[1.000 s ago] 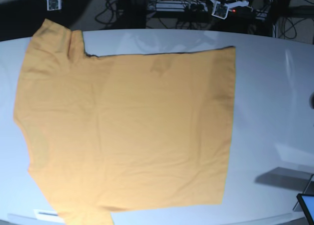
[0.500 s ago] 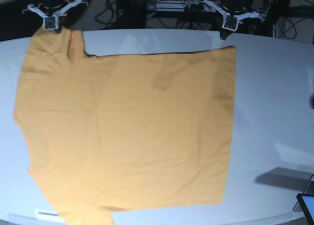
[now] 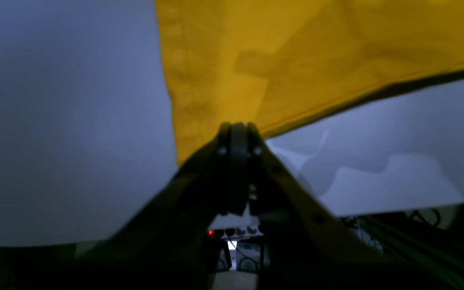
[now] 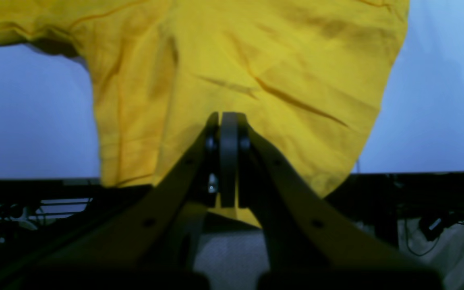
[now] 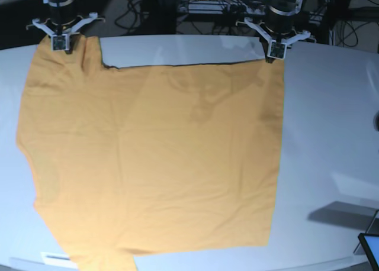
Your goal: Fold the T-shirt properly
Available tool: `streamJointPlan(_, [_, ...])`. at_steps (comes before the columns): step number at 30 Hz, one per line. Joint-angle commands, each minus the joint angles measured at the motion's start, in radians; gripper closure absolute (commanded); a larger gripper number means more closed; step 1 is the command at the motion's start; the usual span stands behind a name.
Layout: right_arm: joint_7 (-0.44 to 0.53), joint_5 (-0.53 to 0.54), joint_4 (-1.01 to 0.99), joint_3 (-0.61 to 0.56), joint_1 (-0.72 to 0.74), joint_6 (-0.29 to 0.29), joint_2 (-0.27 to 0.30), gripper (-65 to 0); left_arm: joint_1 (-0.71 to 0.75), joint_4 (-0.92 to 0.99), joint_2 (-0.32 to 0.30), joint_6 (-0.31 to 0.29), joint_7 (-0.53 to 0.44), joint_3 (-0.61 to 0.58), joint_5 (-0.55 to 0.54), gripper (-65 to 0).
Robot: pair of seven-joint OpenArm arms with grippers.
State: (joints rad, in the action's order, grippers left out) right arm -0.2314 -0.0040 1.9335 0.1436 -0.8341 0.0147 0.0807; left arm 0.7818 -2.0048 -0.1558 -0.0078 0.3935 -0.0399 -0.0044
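Lying spread on the white table (image 5: 331, 117), the orange-yellow T-shirt (image 5: 177, 158), with no readable writing on it. Jaws together on left gripper (image 5: 270, 59), over the hem corner; together also on right gripper (image 5: 68, 50), over a sleeve. Left is not touching cloth; cannot tell about right touching cloth.

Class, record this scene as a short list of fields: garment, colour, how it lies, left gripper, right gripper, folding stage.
garment: T-shirt
colour: orange-yellow
lies: spread wide on a pale table, one sleeve past its far edge
left gripper: shut, above the shirt's hem corner
right gripper: shut, above that sleeve
folding stage: no neat fold made yet
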Motion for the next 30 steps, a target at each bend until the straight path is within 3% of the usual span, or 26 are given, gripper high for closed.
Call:
streamJointPlan(1, [0.020,-0.003,0.019,0.001,-0.009,-0.006,0.003,0.0,0.011,-0.018,-0.003,0.006,-0.017,0.002,0.001,-5.4])
streamJointPlan(6, [0.020,-0.004,0.014,0.000,0.006,-0.009,0.003,0.0,0.009,-0.020,-0.001,0.006,-0.018,-0.013,0.002,-16.3])
streamJointPlan(9, [0.002,-0.004,0.014,0.001,0.019,-0.009,0.000,0.0,0.012,-0.020,-0.006,0.006,-0.018,-0.056,0.007,-17.3])
streamJointPlan(15, [-0.151,-0.003,0.020,0.003,0.075,-0.011,-0.003,0.0,0.015,-0.020,-0.001,0.007,-0.015,-0.093,0.007,-17.5])
streamJointPlan(18, [-0.150,-0.003,0.030,0.003,0.075,-0.011,-0.002,0.0,0.015,-0.020,-0.005,0.007,-0.015,-0.096,0.007,-18.1])
streamJointPlan(24, [-0.150,-0.003,0.063,0.003,0.072,-0.011,-0.002,0.0,0.018,-0.027,-0.006,0.007,-0.018,-0.097,0.007,-28.9])
streamJointPlan(30, [-0.150,-0.003,0.068,0.003,0.068,-0.011,-0.002,0.0,0.018,-0.029,-0.006,0.007,-0.020,-0.097,0.001,-29.7])
